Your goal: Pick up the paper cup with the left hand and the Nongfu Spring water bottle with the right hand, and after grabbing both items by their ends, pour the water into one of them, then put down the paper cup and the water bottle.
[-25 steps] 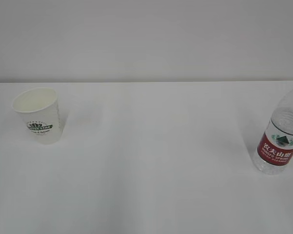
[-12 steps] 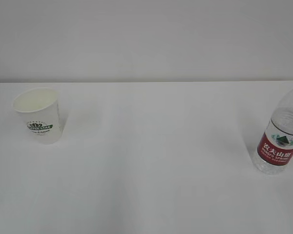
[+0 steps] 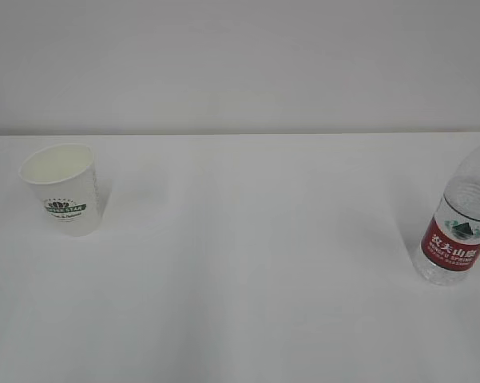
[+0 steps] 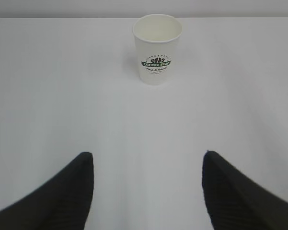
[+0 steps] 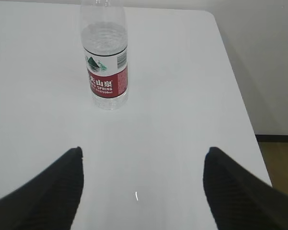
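We see the paper cup (image 4: 157, 48) upright, dead ahead of the released left pincer (image 4: 147, 191) and well apart; right pincer (image 5: 143, 191) released too, facing the Nongfu Spring water bottle (image 5: 105, 62).

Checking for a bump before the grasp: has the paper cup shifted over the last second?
No. The paper cup stands at the same spot below the table's back edge in the exterior view.

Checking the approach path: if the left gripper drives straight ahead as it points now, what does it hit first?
Most likely the paper cup. The left gripper is open, and the cup stands upright ahead, slightly right of its centreline, with only bare table between. How far off it is is unclear.
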